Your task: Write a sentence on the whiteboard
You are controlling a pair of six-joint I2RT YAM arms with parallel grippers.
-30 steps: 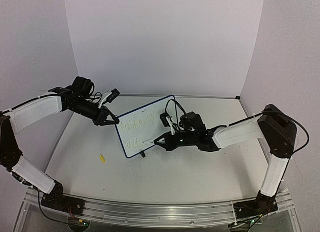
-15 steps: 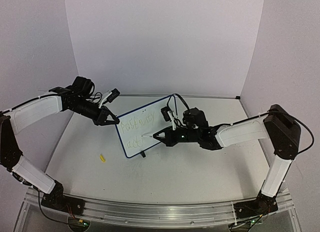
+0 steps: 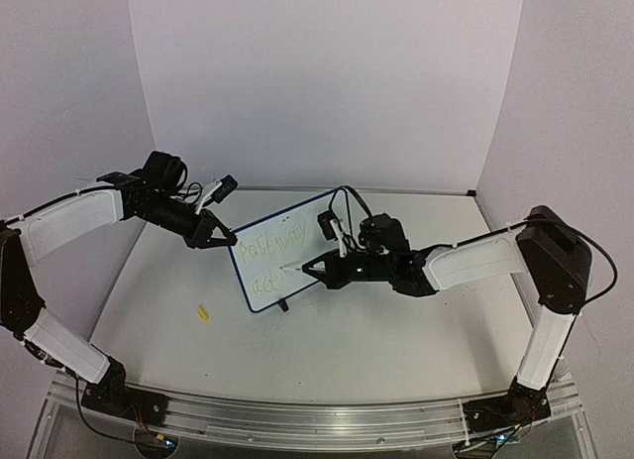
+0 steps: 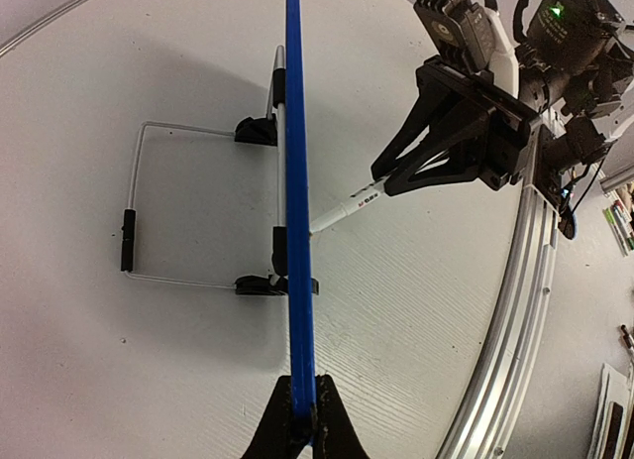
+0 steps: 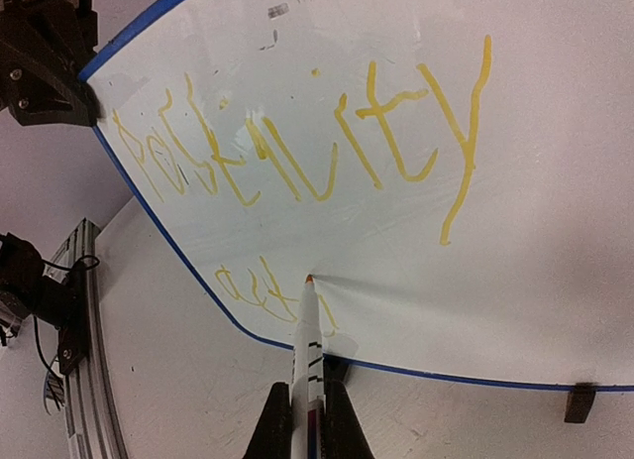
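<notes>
Tabletop (image 3: 396,330) bears whiteboard (image 3: 307,231), left pincer (image 3: 229,239) (seemingly) clamping edge.

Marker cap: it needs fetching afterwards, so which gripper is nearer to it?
Left, as far as the top view shows. The left gripper clamps the whiteboard at its left edge, just behind the cap. The right gripper, holding the marker against the board, sits farther to the cap's right.
</notes>
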